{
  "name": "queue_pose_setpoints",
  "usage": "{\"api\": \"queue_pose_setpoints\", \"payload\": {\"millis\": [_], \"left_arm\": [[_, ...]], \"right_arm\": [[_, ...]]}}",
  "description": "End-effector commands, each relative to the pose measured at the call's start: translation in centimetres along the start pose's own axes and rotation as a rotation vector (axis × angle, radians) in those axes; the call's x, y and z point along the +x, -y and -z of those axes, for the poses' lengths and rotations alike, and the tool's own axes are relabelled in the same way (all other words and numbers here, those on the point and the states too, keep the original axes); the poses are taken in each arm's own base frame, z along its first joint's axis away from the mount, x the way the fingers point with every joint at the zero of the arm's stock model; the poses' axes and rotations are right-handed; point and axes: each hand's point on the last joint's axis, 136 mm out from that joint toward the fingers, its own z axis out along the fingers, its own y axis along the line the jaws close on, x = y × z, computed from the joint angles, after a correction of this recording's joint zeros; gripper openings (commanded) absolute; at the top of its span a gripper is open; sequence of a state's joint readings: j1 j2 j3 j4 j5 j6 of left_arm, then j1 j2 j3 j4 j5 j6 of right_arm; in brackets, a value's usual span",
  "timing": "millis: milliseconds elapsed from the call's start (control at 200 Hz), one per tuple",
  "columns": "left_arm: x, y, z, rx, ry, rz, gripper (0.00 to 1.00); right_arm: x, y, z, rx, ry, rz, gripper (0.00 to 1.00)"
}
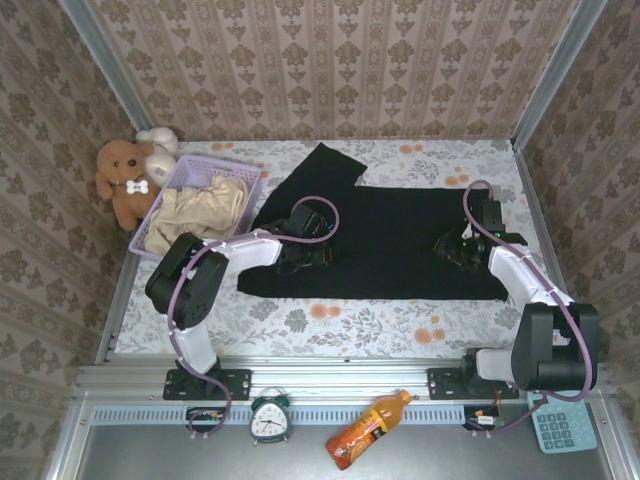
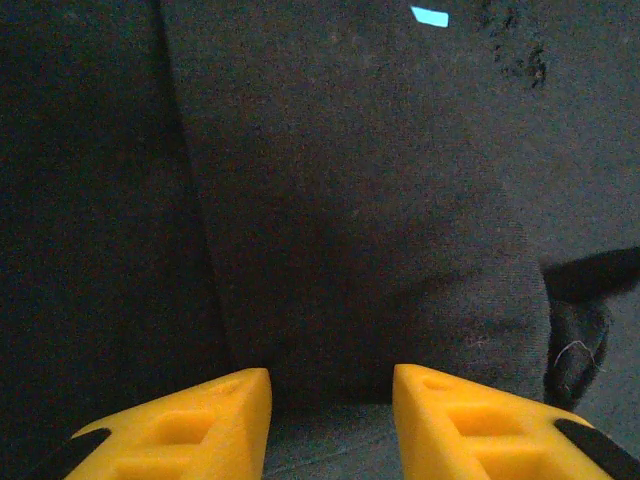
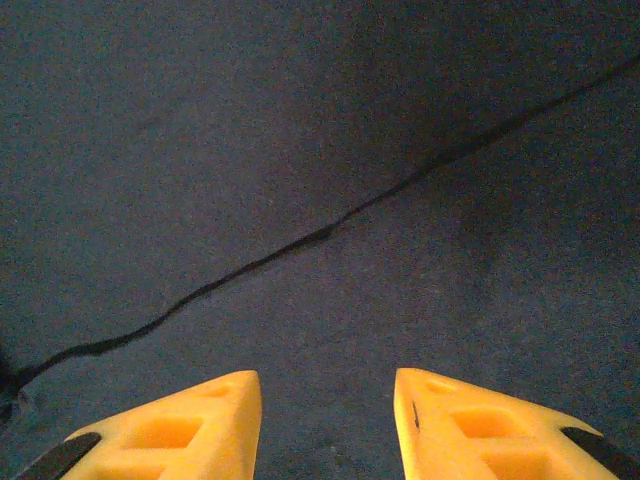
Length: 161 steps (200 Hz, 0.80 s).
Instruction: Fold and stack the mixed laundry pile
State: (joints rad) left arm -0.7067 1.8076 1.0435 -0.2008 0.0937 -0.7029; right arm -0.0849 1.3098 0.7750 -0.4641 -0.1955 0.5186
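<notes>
The black garment [image 1: 400,240] lies spread flat across the middle of the counter [image 1: 330,315], with one part reaching toward the far wall. My left jaws sit over its left portion and my right jaws over its right portion, well apart from each other.

Both pairs stand partly apart with nothing between them. Through my left wrist camera, the yellow fingertips [image 2: 200,420] frame a raised band of black cloth. A small light-blue mark [image 2: 430,16] shows farther along the fabric. Through my right wrist camera, the fingertips [image 3: 190,430] hang above smooth black cloth. A thin dark edge line [image 3: 330,230] crosses it on a slant.

The cream-beige garment [image 1: 200,205] is crumpled inside the lavender basket [image 1: 215,160] at the far left of the counter. It is just beside the black garment's left edge, and I cannot tell whether they touch. A brown teddy bear [image 1: 122,175] and a white plush [image 1: 160,140] sit to the left of the basket, against the wall.

On the near ledge by my bases are an alarm clock [image 1: 269,418], an orange bottle [image 1: 365,428] lying on its side, and a calculator [image 1: 560,425] at the right.
</notes>
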Motion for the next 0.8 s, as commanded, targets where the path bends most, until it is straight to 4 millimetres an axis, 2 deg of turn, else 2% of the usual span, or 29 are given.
{"api": "queue_pose_setpoints", "payload": {"millis": [0,90,200,275,400,465,585,700,800], "left_arm": [[-2.0,0.9,0.1,-0.002,0.063,-0.037,0.41],[-3.1,2.4,0.2,0.047,0.087,-0.043,0.41],[-5.1,5.7,0.5,0.15,0.135,-0.066,0.42],[-6.1,7.9,-0.1,0.183,0.148,-0.11,0.42],[-6.5,9.4,-1.5,0.193,0.107,-0.125,0.41],[-6.3,8.8,-1.1,0.158,0.11,-0.136,0.42],[-5.4,6.4,0.5,0.054,0.108,-0.169,0.43],[-3.5,3.7,1.7,-0.032,0.079,-0.151,0.43],[-1.9,1.3,1.9,-0.093,0.058,-0.091,0.4]], "right_arm": [[0.3,-0.3,-0.5,-0.024,-0.013,-0.01,0.42],[0.4,-0.3,-0.6,-0.028,-0.016,-0.012,0.41],[0.5,-0.4,-1.1,-0.04,-0.023,-0.023,0.42],[0.7,-0.5,-1.5,-0.048,-0.037,-0.032,0.41],[0.9,-0.6,-1.7,-0.062,-0.05,-0.037,0.41],[1.1,-0.5,-1.7,-0.059,-0.051,-0.033,0.41],[1.3,-0.2,-2.0,-0.049,-0.055,-0.026,0.41],[1.6,-0.1,-2.5,-0.053,-0.072,-0.031,0.41],[1.7,-0.3,-2.5,-0.065,-0.075,-0.029,0.41]]}}
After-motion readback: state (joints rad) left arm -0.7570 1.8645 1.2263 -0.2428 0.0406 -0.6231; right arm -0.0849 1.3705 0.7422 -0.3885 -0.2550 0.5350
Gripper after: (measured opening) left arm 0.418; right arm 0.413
